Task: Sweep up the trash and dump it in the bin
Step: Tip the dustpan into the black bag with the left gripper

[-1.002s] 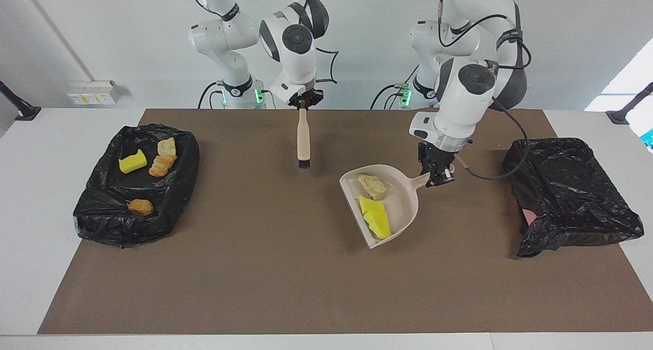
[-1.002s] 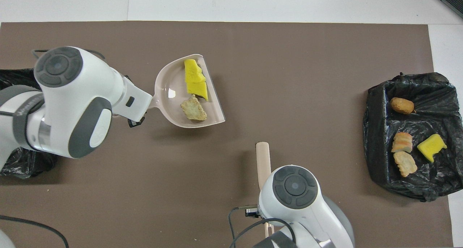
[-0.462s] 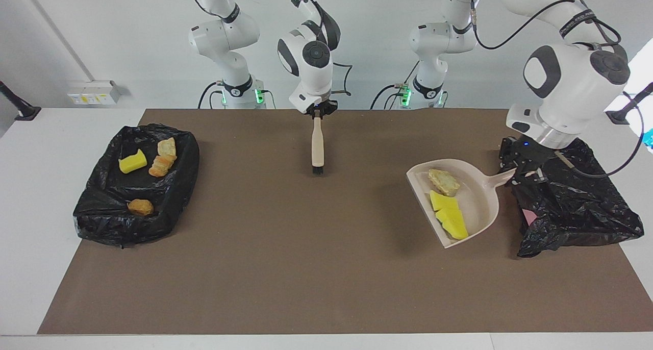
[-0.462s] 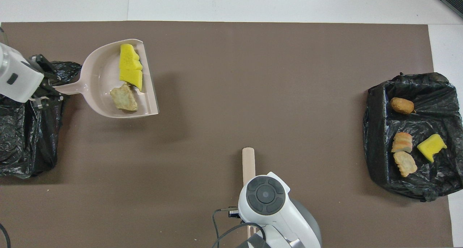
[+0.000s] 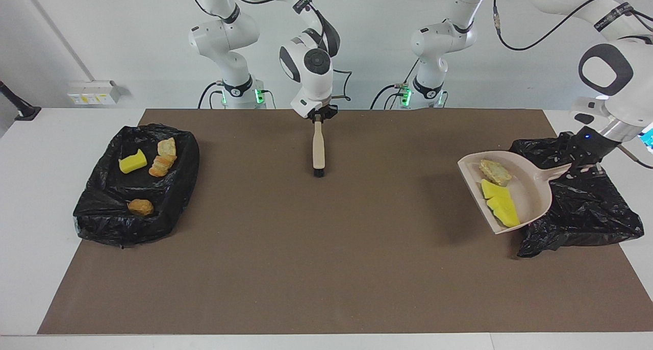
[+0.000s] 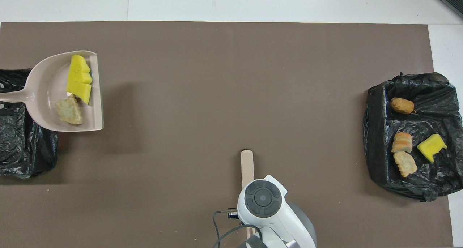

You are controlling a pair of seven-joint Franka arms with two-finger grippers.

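Overhead, the left gripper is clamped on the handle of the beige plastic dustpan, held in the air over the edge of the black bag-lined bin at the left arm's end of the table. Three pieces of trash ride in the pan — two bright yellow foam lumps and one pale beige lump. Four more lumps lie in the second black bag-lined bin at the right arm's end. The right gripper sits at the end of the beige-handled brush, which stretches out flat over the brown mat near the robots — whether its fingers grip the handle I cannot tell.
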